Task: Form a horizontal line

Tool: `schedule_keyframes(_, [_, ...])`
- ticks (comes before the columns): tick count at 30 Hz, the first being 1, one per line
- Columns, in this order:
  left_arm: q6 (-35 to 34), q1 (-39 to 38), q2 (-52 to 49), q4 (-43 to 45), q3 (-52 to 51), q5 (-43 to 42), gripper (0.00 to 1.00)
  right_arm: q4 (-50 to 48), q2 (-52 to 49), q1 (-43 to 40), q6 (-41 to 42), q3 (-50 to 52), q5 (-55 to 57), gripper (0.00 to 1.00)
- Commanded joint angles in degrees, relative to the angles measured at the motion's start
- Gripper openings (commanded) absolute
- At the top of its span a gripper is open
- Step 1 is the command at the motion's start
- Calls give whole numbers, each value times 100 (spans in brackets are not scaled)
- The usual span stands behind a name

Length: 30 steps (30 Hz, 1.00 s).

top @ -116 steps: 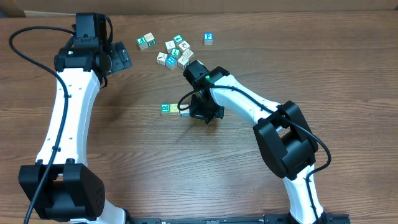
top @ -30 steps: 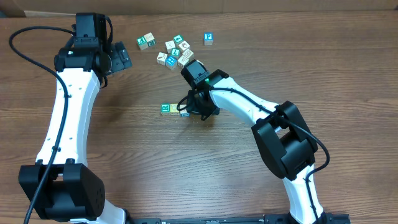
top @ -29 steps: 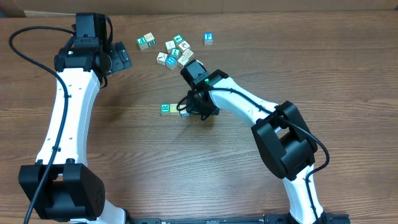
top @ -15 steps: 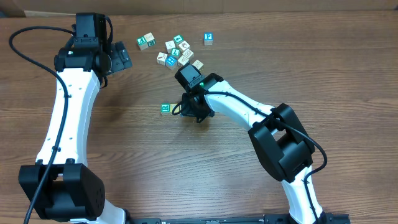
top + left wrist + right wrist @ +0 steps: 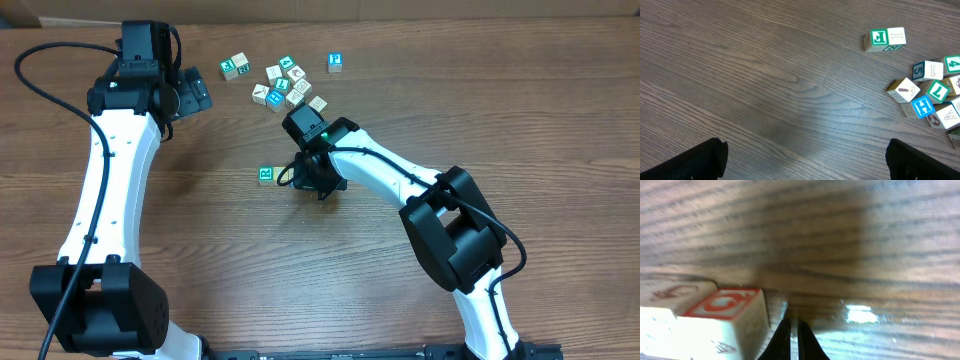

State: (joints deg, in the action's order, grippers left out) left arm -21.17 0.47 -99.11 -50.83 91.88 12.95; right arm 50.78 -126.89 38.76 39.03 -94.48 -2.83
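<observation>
One cube of the row shows plainly from above: the teal-lettered cube (image 5: 266,175), lying on the desk (image 5: 220,262) a little left of centre. Just right of it the right pincer (image 5: 790,336) is down at the desk surface, and its body hides whatever else of the row lies there, save part of a yellowish cube between the two. From its own camera we see the two fingers clenched together on nothing, their tips at the wood just beside the right edge of a pale cube with a red mark on top (image 5: 725,311). A second pale cube (image 5: 667,292) sits against that one's far left side. We cannot tell whether the tips actually touch the red-marked cube. We judge that the fingers are pressed shut so they work as one narrow blade for nudging a cube sideways into line, not for lifting it. The left pincer (image 5: 197,92) hangs released and wide at the far left with nothing between its fingers, and we take it to be parked out of the way. The loose heap of cubes (image 5: 285,85) lies far of centre, a blue-faced cube (image 5: 335,62) sits apart to its right, and a touching pair (image 5: 236,67) lies to its left. All of these are well apart from the row, which to our eye is only partly built.
</observation>
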Motion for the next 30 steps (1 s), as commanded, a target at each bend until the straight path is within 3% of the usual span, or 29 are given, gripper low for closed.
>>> schedule_keyframes(1, [22,-11,-15,9,11,96,100,247,151,44,42,35,-122,4])
schedule_keyframes(12, [22,-11,-15,9,11,96,100,459,151,275,42,35,-391,4])
schedule_keyframes(30, [22,-11,-15,9,11,96,99,-55,151,404,17,35,26,4])
